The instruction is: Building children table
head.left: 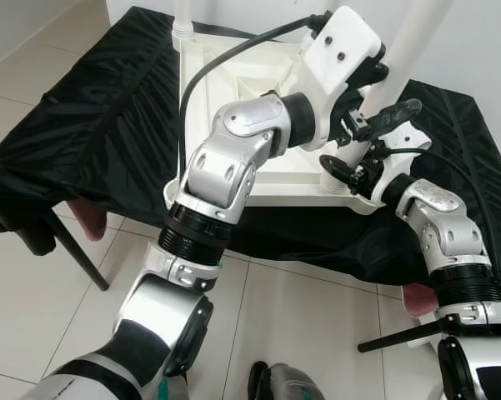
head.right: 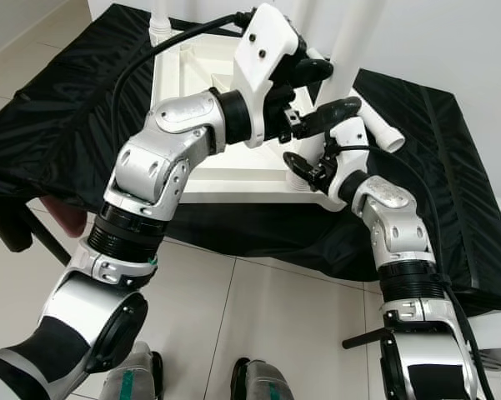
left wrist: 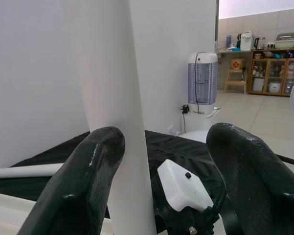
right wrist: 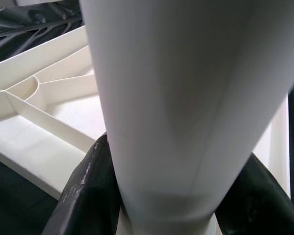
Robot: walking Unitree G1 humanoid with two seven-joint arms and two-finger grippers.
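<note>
White plastic: our right tool (head.right: pixel 313 167) clamps the leg (head.right: pixel 348 58) at its socket, left tool (head.right: pixel 321 90) open around it, steadying it upright on the upturned top (head.right: pixel 192 171).

Near-right corner of the upturned white plastic tabletop (head.left: pixel 258 167): crowded.
Upright white plastic leg (head.right: pixel 350 42) stands there, right hand (right wrist: pixel 156 205) clamped around its base, left hand (head.left: pixel 382 93) straddling it higher up, fingers apart. Left forearm crosses over the tabletop's near edge. Black-draped bench (head.left: pixel 83 125) lies free at the left; a second upright white leg (head.left: pixel 183 17) stands at the far-left corner.
</note>
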